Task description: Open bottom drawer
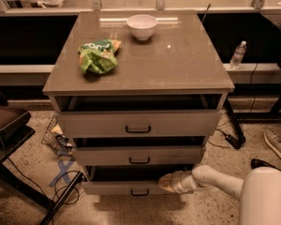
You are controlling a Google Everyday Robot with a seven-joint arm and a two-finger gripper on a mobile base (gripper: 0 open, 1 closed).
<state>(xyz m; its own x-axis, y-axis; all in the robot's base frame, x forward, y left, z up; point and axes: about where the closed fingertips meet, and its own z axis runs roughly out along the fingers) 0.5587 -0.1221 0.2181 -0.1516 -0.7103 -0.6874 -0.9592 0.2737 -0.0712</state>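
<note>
The cabinet has three pale grey-beige drawers. The bottom drawer (112, 187) is the lowest and slimmest, with a small dark bar handle (139, 192); it stands pulled out a little, with a dark gap above its front. My gripper (163, 182) is at the top edge of the bottom drawer's front, right of the handle, on the white arm (210, 178) that comes in from the lower right. The middle drawer (139, 155) and top drawer (138, 123) also stand slightly out.
A white bowl (141, 26) and a green chip bag (98, 56) lie on the cabinet top. A water bottle (238, 55) stands on the ledge at right. Cables and blue tape (62, 171) lie on the floor at left; a dark stand (7, 130) is at far left.
</note>
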